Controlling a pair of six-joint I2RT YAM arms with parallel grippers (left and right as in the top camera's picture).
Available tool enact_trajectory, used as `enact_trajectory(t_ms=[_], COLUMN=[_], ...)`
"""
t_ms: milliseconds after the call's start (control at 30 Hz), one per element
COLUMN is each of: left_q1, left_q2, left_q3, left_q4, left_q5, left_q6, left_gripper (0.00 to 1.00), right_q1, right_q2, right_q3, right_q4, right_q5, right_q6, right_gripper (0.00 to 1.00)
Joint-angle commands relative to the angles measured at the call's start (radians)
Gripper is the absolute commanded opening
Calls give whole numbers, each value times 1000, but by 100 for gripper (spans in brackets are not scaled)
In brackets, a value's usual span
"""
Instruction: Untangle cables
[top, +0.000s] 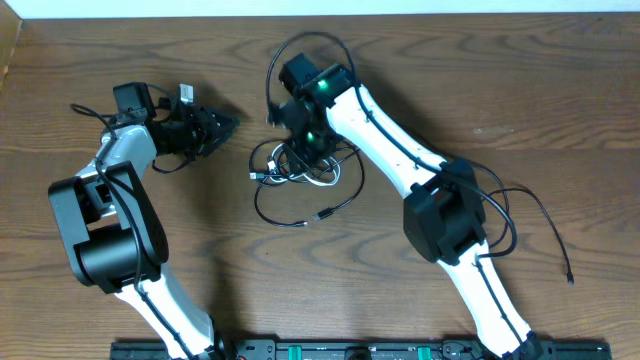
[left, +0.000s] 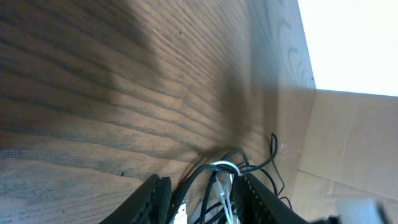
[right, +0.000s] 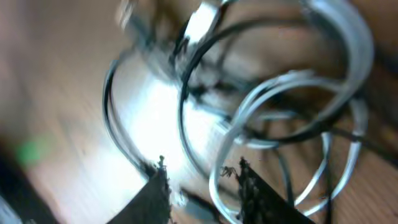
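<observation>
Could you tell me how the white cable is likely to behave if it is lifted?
The white cable lies in loose curved loops, so it will probably flop. It looks thin, so likely light. It overlaps the black cables, so lifting it may drag them along.

The overhead camera looks straight down on the table (top: 210, 240) from well above, taking in the left arm (top: 105, 235) and right arm (top: 445, 215). The left wrist camera sits low, slanting across the wood toward the cables (left: 224, 168); the right wrist camera hangs close over them (blurred). All three share that pile.
</observation>
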Motion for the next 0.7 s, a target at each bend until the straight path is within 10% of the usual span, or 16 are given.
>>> enact_trajectory(t_ms=[0,667], left_q1=[-2,-2], left_q2=[0,0], left_q3=[-4,-4], left_q4=[-1,-1], left_q5=[-6,-6], left_q6=[2,2], left_gripper=[39,40], right_q1=[43,145], right_q2=[0,31], right_q3=[5,-87], right_q4=[-57,250], right_q5=[-5,307], right_q6=[-410,-547], right_gripper=[36,48])
